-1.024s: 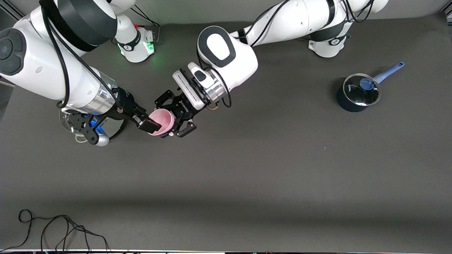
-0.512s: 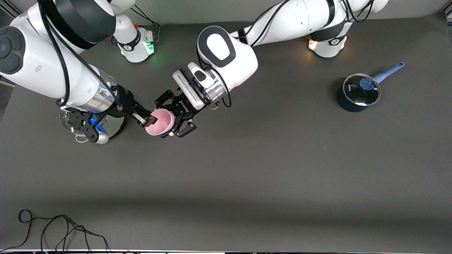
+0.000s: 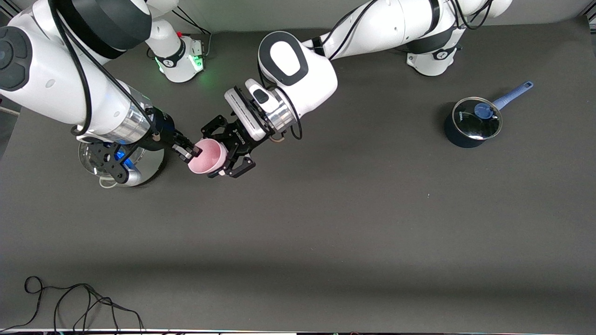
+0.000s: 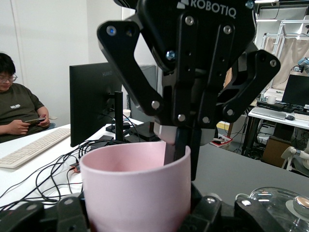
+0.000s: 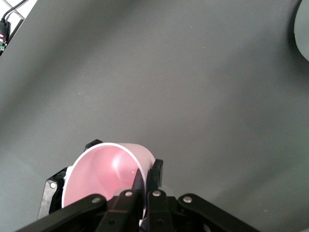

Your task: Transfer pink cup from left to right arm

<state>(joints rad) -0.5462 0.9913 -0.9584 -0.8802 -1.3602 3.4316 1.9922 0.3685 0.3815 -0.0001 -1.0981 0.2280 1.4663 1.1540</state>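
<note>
The pink cup (image 3: 207,157) hangs above the tabletop (image 3: 326,223), its body clamped in the left end effector (image 3: 226,157) and its rim pinched by the right end effector (image 3: 191,151); open tabletop lies below.

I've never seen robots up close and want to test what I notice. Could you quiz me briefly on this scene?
1. True or false: the pink cup stands on the table.
2. The right gripper pinches the cup by its: A rim, B base, C handle?
3. Fill in: the lidded saucepan has a ___ handle.
Key: 1 false, the left gripper and the right gripper both hold it up; 2 A; 3 blue.
</note>
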